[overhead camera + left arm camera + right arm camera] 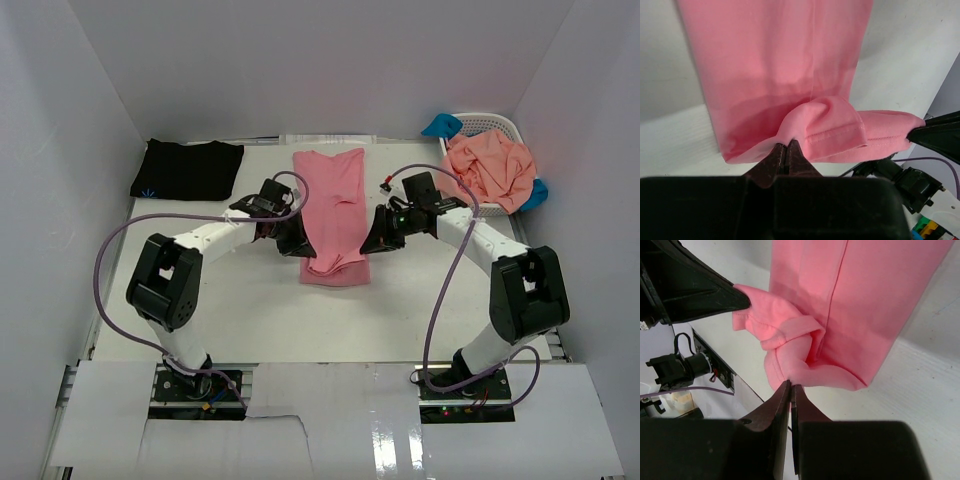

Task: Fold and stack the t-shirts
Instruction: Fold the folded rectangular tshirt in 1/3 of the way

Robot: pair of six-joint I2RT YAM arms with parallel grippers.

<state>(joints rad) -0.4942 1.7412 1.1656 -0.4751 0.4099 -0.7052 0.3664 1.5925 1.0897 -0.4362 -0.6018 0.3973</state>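
Top external view shows 4 shirts, and by my reckoning about 1 and a half are dealt with. The black t-shirt (187,168) lies at the far left corner of the table (250,320) as a flat dark rectangle. It looks folded, though at this size I cannot make out its layers. The salmon-orange t-shirt (490,168) is heaped loose in the white basket (497,121) at the far right, with the blue t-shirt (440,125) poking out beneath it. Those 2 are not yet begun, and nothing is stacked so far.

The rose-pink t-shirt (333,205) is the one in hand. It lies in the middle of the table, already narrowed into a long strip, so I judge the crosswise fold is the step left for it.

My left gripper (786,150) is clamped on the near left corner of that strip, fingers pressed together with a tuck of pink cloth between them. My right gripper (790,387) is pinched the same way on the near right corner, where the cloth bunches into a small roll. Each wrist view shows the other gripper's dark fingertip biting the same near edge.

The strip's long axis runs straight away from my bases toward the far wall. Its far end lies flat on the table, and its near end is gathered between my 2 grippers. A stitched hem shows at that near end.
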